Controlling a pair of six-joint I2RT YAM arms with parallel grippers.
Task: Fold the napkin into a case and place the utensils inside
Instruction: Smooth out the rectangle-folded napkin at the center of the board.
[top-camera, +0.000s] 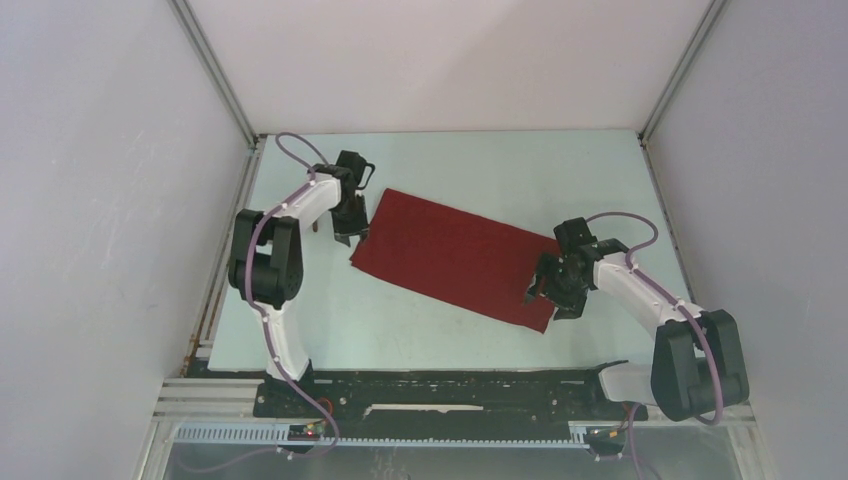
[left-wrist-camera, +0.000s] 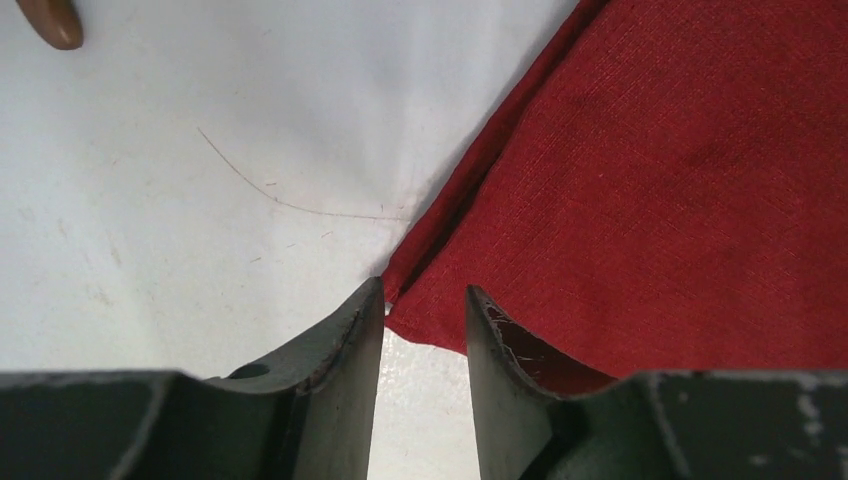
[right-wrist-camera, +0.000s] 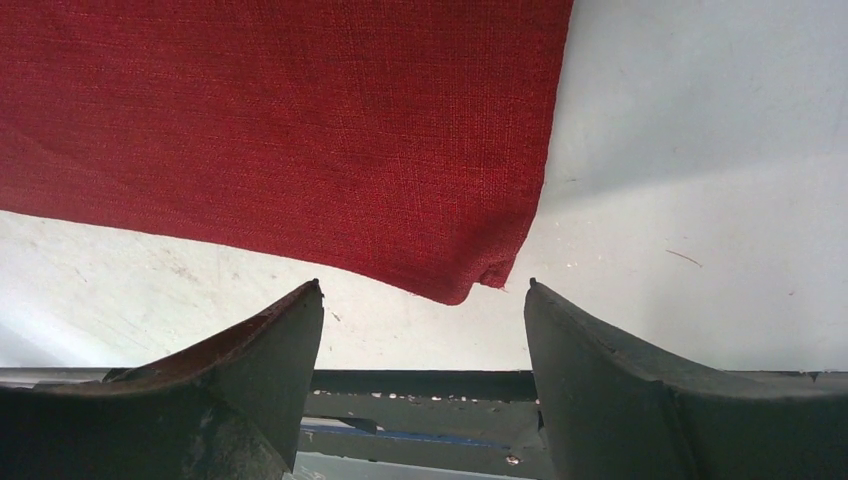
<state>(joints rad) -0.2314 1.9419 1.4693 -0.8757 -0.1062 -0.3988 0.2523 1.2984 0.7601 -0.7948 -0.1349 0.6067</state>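
The napkin (top-camera: 455, 258) lies flat mid-frame, seemingly soft and limp, best pinched at corners. Left gripper (left-wrist-camera: 425, 300) stands slightly open at its lower-left corner, right gripper (right-wrist-camera: 424, 288) wide at lower-right, both empty

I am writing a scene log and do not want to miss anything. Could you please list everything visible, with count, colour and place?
napkin: one, dark red, folded flat, lying diagonally mid-table between the grippers
utensil tip: one, brown, rounded, on the table at the edge of the left wrist view; the rest is out of frame
thread: one, thin, dark, on the table beside the napkin
table: one, pale
left gripper: one, dark, open at the napkin's left corner
right gripper: one, dark, wide open at its right corner
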